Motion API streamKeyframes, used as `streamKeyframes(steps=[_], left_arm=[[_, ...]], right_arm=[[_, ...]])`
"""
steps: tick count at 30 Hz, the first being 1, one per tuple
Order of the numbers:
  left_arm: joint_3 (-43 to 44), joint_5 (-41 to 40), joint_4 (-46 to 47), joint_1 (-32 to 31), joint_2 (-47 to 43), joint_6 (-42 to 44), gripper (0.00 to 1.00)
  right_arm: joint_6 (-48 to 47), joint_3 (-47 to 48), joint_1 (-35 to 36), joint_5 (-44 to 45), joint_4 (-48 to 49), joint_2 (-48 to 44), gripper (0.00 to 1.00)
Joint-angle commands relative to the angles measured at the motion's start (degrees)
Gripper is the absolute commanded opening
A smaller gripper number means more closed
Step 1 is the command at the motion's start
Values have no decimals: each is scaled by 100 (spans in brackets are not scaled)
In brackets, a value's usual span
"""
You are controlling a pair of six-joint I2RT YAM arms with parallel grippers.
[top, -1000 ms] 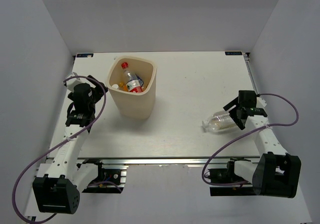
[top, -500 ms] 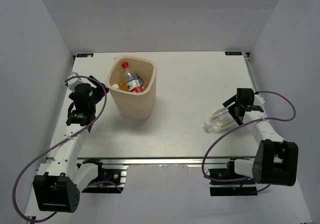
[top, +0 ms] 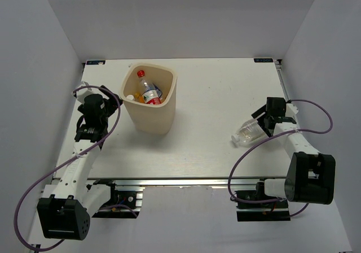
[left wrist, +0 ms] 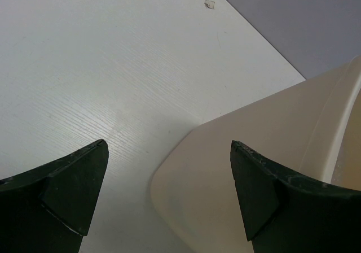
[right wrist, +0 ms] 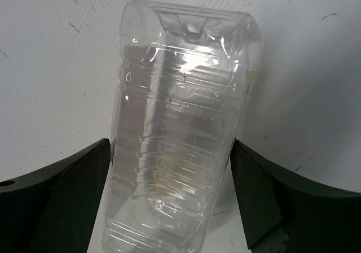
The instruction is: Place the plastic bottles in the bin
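The larger clear plastic bottle (top: 247,132) lies on its side on the table at the right. My right gripper (top: 261,126) has closed on it and grips it; in the right wrist view the bottle (right wrist: 180,112) fills the gap between the two fingers of the gripper (right wrist: 169,171), with a finger touching it on each side. The cream-beige bin (top: 149,120) stands at the back left and holds several bottles, a red-capped one (top: 148,89) on top. My left gripper (top: 97,95) is open and empty beside the bin's left wall (left wrist: 254,134).
The table's right edge and rail (top: 285,89) run close behind my right gripper. White enclosure walls stand on three sides. A small white speck (left wrist: 209,4) lies on the table beyond the left gripper.
My right arm has reached out a little and its gripper has settled closer over the clear bottle, which shifted slightly toward the far right. The left arm has barely moved.
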Motion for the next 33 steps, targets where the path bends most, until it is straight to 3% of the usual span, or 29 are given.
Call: streamKeyframes(steps=[1,3,7,15,21,25,33], left_arm=[[-29,42,67,17,-130,-12,98],[-29,42,67,17,-130,-29,98],[-11,69,67,17,-121,-56,98],[59,-1,6,17,-112,-91,98],[86,-72,-55,17,-147,-73,98],[103,-98,-73,17,-165,-56,98],[112,-151,-91,17,-147,-56,98]], right_arm=[[-448,-65,-17,211,-908,56,18],[-571,93,-17,89,-970,-180,8],[-1097,304,-17,-306,-857,-734,0],[-2074,1024,149,-1783,-531,-1543,0],[-2066,1474,167,-1134,-847,-1412,0],[-1969,1079,167,-1555,-557,-1368,0],[-1978,1245,167,-2354,-522,-1271,0]])
